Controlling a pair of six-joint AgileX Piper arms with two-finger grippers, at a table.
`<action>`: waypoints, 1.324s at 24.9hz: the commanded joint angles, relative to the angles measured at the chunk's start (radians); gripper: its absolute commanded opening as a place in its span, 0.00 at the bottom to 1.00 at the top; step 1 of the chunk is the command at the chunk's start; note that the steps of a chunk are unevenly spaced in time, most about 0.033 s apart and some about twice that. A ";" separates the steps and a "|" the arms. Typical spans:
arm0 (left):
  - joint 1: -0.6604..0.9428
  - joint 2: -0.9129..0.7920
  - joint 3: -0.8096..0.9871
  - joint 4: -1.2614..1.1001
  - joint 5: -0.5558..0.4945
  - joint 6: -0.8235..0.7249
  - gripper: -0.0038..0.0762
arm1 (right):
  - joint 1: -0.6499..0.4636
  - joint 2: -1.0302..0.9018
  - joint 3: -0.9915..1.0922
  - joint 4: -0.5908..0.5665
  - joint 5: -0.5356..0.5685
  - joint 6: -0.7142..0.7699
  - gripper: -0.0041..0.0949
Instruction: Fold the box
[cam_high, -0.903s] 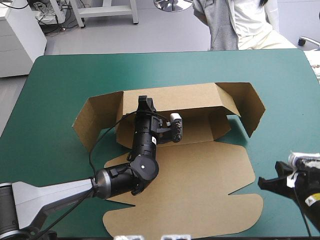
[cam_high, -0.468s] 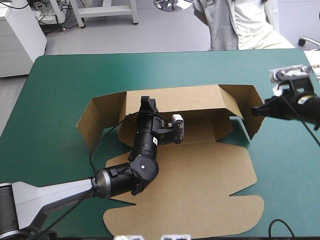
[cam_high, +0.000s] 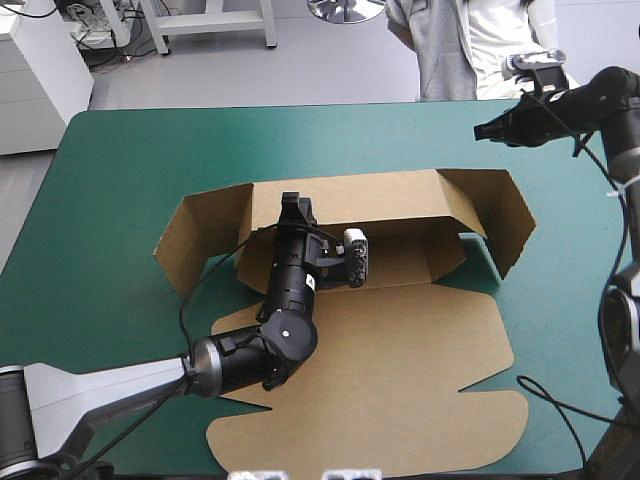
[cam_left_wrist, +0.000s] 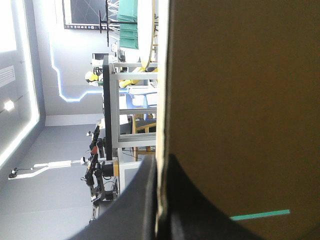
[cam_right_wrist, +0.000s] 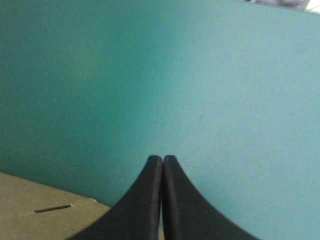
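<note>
The box (cam_high: 400, 330) sits mid-frame on the teal-green cover (cam_high: 120, 160), half built: its back wall (cam_high: 380, 195) stands up across the centre, the left flap (cam_high: 195, 240) and right flap (cam_high: 500, 220) angle forward at either end, and the lid panel (cam_high: 400, 400) lies flat toward the bottom of the frame. The left gripper (cam_high: 292, 205) reaches in from the lower left and has the top edge of that back wall pinched, and the wrist view confirms it: black fingers all but closed with the brown sheet between them. My read is that this is the anchor, keeping the wall upright so the ends can be worked. Over in the upper right, the right gripper (cam_high: 483, 130) hovers over bare cover beyond the right flap, near the table's far edge, fingers pressed together into a point and carrying nothing. A closed tip suits pushing, so I judge it is lining up to nudge that right flap inward. The risk: a hard shove could drag the box against the left grip.
</note>
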 joint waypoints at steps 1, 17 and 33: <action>-0.008 -0.045 -0.024 0.074 0.030 -0.011 0.04 | -0.003 0.036 -0.064 0.079 0.072 -0.039 0.02; -0.004 -0.045 -0.026 0.047 0.029 -0.011 0.04 | 0.011 -0.149 0.270 0.139 0.153 -0.177 0.02; -0.004 -0.045 -0.026 0.047 0.031 -0.011 0.04 | 0.011 -0.390 0.726 0.259 0.125 -0.519 0.02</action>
